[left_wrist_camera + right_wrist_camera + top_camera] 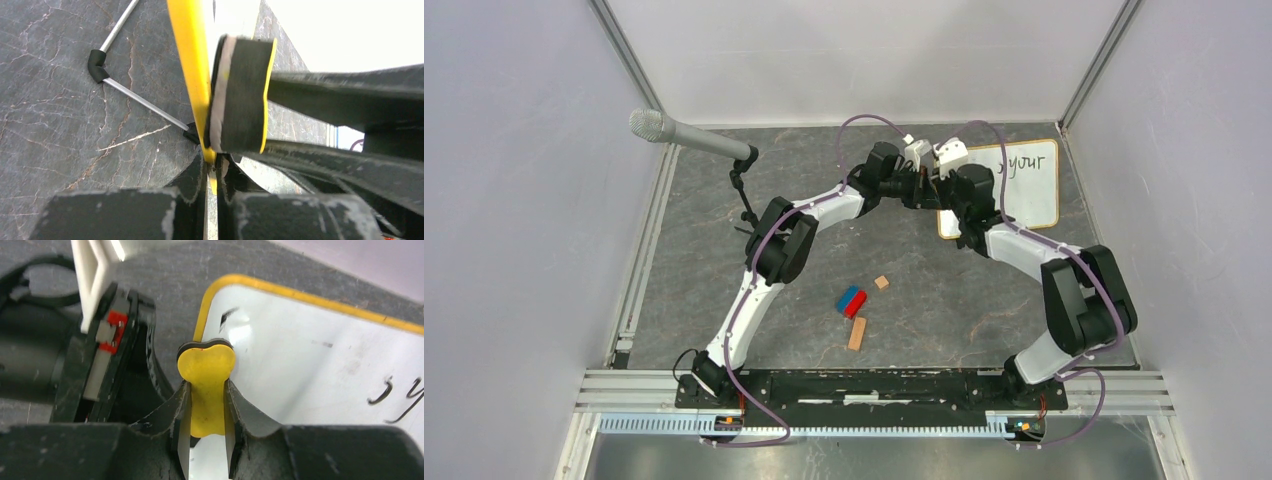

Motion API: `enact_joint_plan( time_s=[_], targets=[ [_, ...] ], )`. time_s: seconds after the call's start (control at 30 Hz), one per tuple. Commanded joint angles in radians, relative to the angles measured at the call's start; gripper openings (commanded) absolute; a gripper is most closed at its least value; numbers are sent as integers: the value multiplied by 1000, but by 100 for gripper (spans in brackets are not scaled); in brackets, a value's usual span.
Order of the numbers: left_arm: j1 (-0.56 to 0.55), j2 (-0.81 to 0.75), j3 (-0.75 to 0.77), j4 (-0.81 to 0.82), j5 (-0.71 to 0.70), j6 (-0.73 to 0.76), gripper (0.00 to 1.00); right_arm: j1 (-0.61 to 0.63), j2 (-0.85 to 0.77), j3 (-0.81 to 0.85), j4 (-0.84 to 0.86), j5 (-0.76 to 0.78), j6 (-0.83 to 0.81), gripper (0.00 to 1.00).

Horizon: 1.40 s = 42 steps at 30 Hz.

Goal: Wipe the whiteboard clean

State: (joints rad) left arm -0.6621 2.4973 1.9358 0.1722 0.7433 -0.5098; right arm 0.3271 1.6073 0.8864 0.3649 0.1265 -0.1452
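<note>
Dark marbled surface | whiteboard far right, writing uncleared | left gripper clamped on its yellow rim | right gripper clamped on eraser at the board's left corner | advice: keep your felt flat, sweep toward the writing, hold the rim firm.

— We see a grey microphone on a stand at the dark table's far left.
— And mid-table we see a red-and-blue block, a small tan cube and a tan stick near it.
</note>
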Motion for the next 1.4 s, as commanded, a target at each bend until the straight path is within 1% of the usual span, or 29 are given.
enact_joint_plan(
  time_s=[0.0,0.17,0.27,0.43,0.6,0.7,1.07,1.13,1.2,1.37],
  targets=[
    [-33,-15,25,-30,7,134,2,-2,10,-102,-221,33,69,6],
    [-33,-13,28,-33,8,134,2,-80,-40,-100,-219,86,143,6],
    [-36,-12,32,-42,4,140,2,-97,-60,-64,-212,102,145,6],
    [-42,-3,56,-78,-2,164,2,-84,-24,51,-214,78,144,7],
    [-44,-3,58,-83,0,169,2,-43,44,170,-219,57,144,6],
    [-44,-2,58,-85,-2,172,2,-34,77,236,-236,60,197,6],
    [-44,5,68,-86,7,166,2,-8,129,356,-255,69,261,6],
    [-44,5,67,-86,6,166,2,-3,145,379,-272,95,272,6],
    [-45,5,68,-86,6,166,2,-2,165,420,-312,152,284,5],
    [-49,5,68,-91,5,169,2,-3,241,593,-518,353,345,5]
  ],
)
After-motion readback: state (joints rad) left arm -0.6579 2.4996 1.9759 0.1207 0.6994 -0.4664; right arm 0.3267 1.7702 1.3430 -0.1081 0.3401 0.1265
